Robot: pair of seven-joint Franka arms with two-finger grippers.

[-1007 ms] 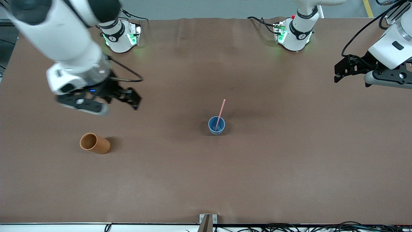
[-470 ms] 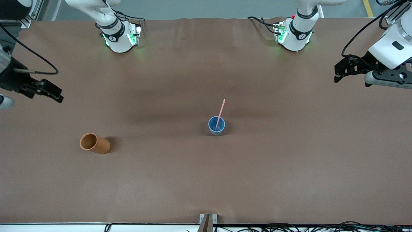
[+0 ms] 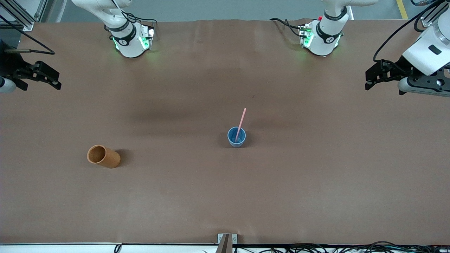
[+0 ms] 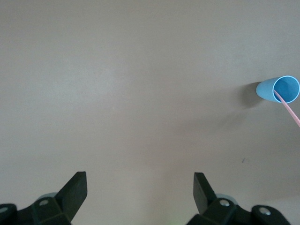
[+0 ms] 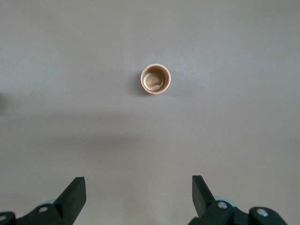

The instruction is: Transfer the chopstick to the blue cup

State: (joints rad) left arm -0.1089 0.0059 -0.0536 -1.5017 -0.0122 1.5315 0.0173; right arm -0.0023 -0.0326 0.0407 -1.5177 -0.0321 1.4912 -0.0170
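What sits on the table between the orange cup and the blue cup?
Nothing: the front view shows only bare table between the orange cup and the blue cup.

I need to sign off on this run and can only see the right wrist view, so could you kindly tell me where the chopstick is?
Observer: The chopstick stands leaning in the blue cup, near the middle of the table.
Operator: Thank you. Is either tool holding it?
Observer: No. The left tool is open and empty, over the table's edge at the left arm's end.
Operator: And my own tool?
Observer: The right tool is open, over the table's right arm's end, well clear of the orange-brown cup, which stands nearer to the front camera than the blue cup.
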